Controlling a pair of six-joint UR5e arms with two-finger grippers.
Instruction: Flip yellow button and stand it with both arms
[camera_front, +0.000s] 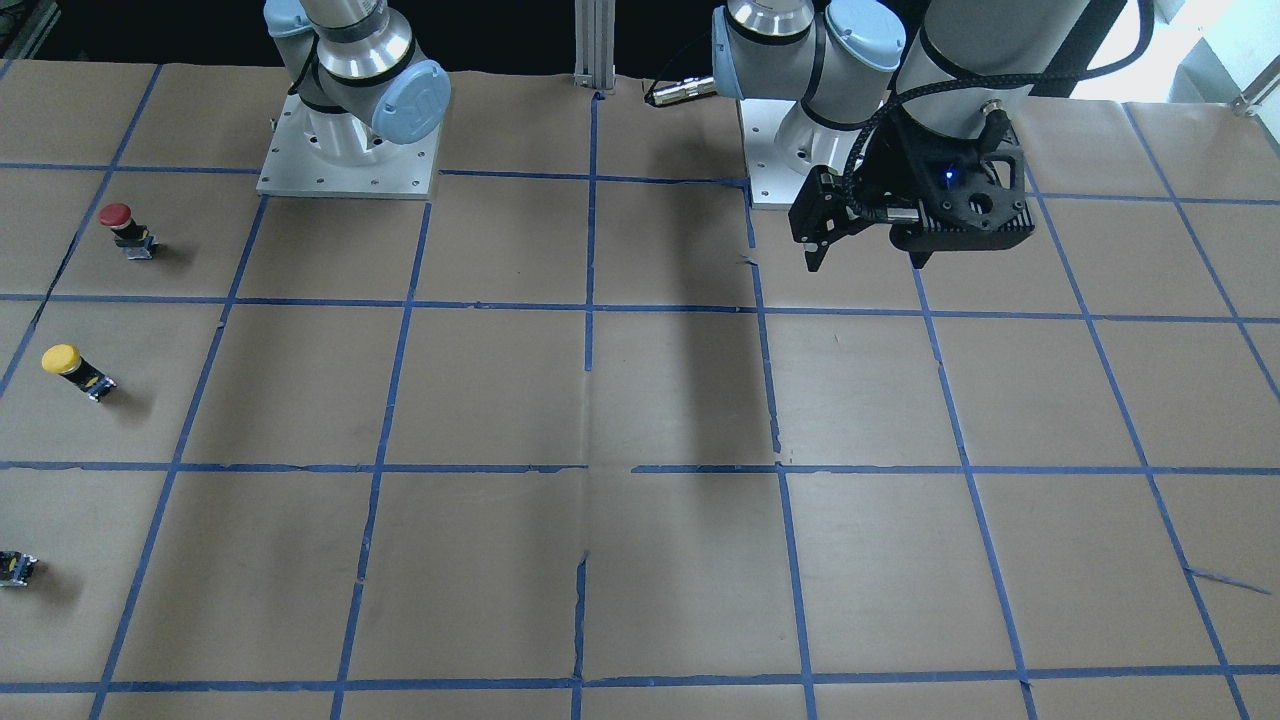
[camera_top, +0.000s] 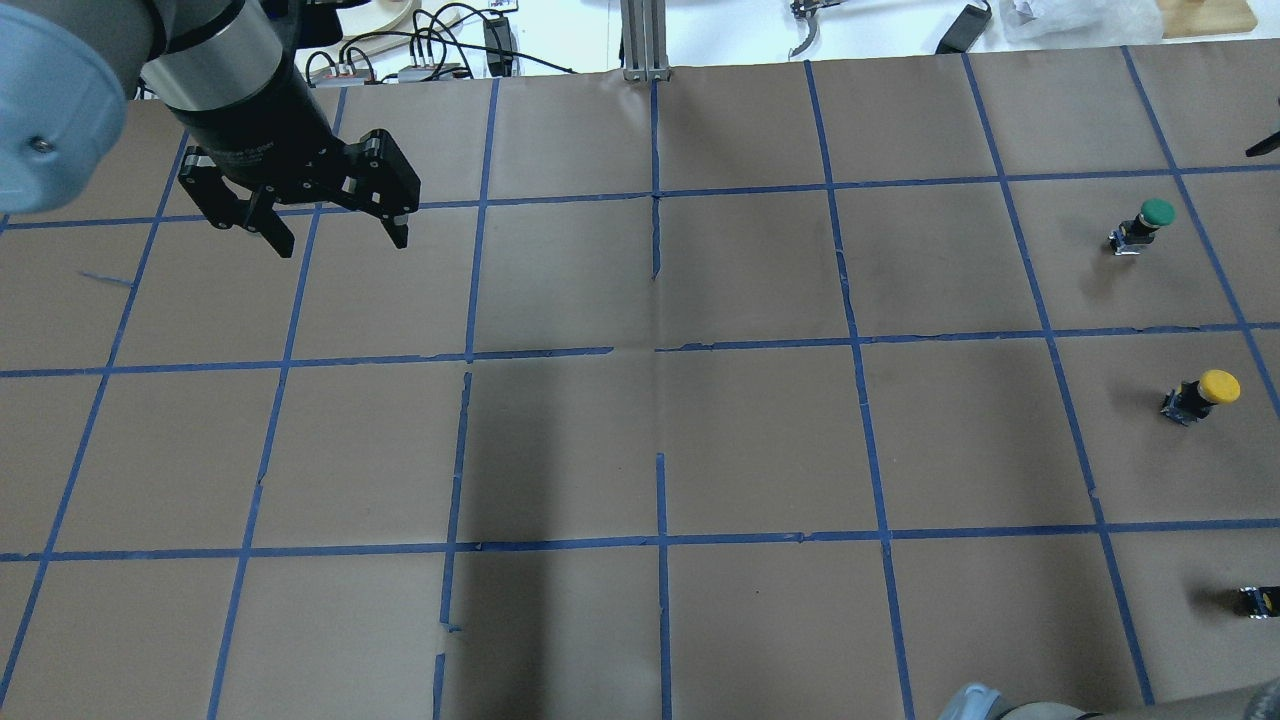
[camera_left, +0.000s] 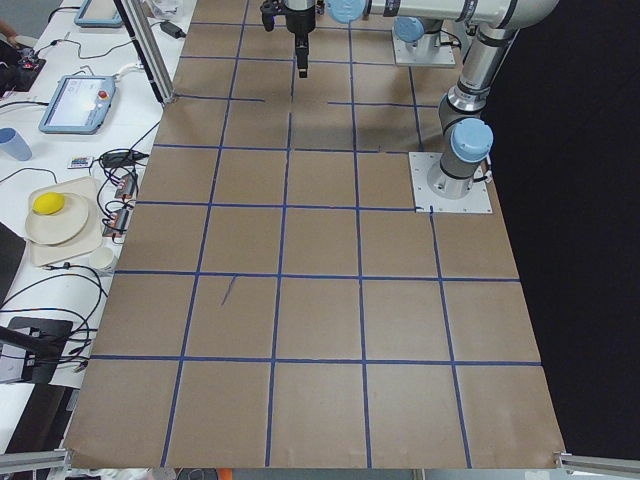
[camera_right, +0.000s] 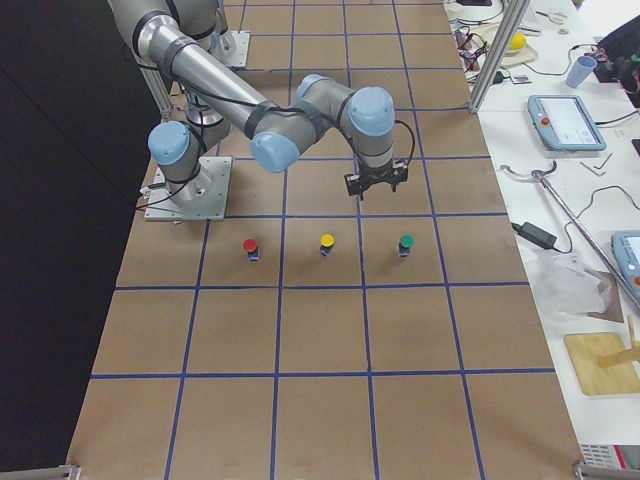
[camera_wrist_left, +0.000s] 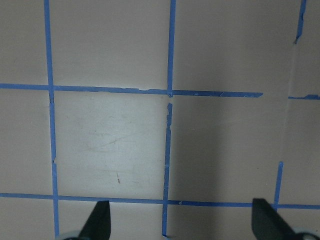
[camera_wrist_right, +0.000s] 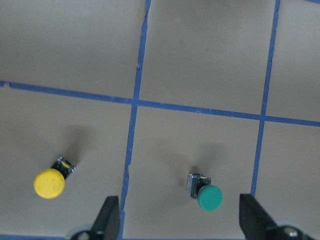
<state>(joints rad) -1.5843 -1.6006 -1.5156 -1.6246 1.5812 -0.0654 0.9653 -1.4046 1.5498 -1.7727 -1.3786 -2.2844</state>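
- The yellow button (camera_top: 1205, 389) is standing near the right edge of the table (camera_top: 760, 430), cap seemingly up and long axis near vertical, between a green button (camera_top: 1145, 222) and a red button (camera_front: 122, 225).
- The right gripper (camera_right: 377, 190) is moving well above, fingers spread and empty; the button is lying just outside them, not between.
- The left gripper (camera_top: 342, 243) is hanging far left, likewise spread and empty.

Readable text: none in any view.
Print on left arm (camera_top: 240, 140): faint white marks, upper left, too blurred to read.
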